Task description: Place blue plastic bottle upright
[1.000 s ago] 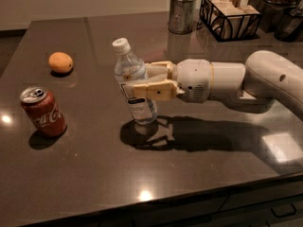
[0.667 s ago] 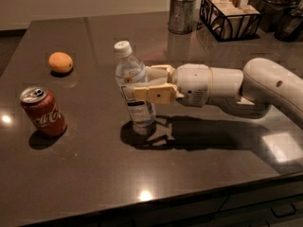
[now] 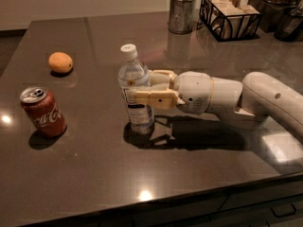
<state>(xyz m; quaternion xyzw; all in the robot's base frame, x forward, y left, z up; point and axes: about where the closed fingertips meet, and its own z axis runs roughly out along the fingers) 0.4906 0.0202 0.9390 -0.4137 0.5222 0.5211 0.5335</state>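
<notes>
One: Where is the blue plastic bottle (image 3: 134, 79) found in the camera view?

Two: It is seen upright near the middle of the dark table (image 3: 199, 174), white cap up, its base apparently set on the tabletop. It is being released at the label by the gripper (image 3: 138, 86), whose tan fingers (image 3: 149, 98) are opening on either side of it. The white arm (image 3: 246, 98) is stretched in low from the right.

One: What is found around it?

Two: A red Coca-Cola can (image 3: 43, 111) is stood well apart to the left, near the left edge, and an orange (image 3: 60, 62) is laid farther back. Bare tabletop is seen between these and the bottle, and more between the bottle and the front edge.

One: And the far side?

Two: A metal cup (image 3: 182, 15) and a wire basket (image 3: 229, 15) are set along the back edge toward the right, well apart from the bottle. The right of the table is taken up by the arm and its shadow.
</notes>
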